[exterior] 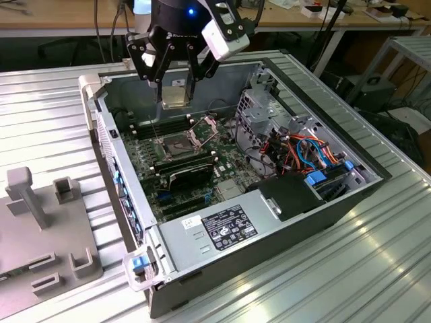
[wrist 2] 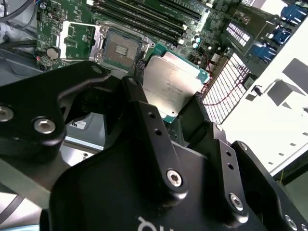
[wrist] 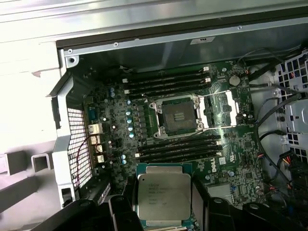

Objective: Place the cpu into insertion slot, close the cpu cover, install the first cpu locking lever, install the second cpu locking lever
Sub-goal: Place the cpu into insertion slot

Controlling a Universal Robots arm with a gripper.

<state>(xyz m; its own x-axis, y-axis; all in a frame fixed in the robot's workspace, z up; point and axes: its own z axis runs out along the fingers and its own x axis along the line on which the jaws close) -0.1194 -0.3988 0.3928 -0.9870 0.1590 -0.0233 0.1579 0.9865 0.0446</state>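
End effector (exterior: 175,95) clamps the cpu (wrist: 163,197), well clear of the insertion slot (wrist: 179,115).

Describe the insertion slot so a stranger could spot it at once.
Look inside the open computer case at the green board. Between two banks of long black memory slots sits the insertion slot: the only square dark socket, rimmed in silver, unlike the narrow strips beside it.
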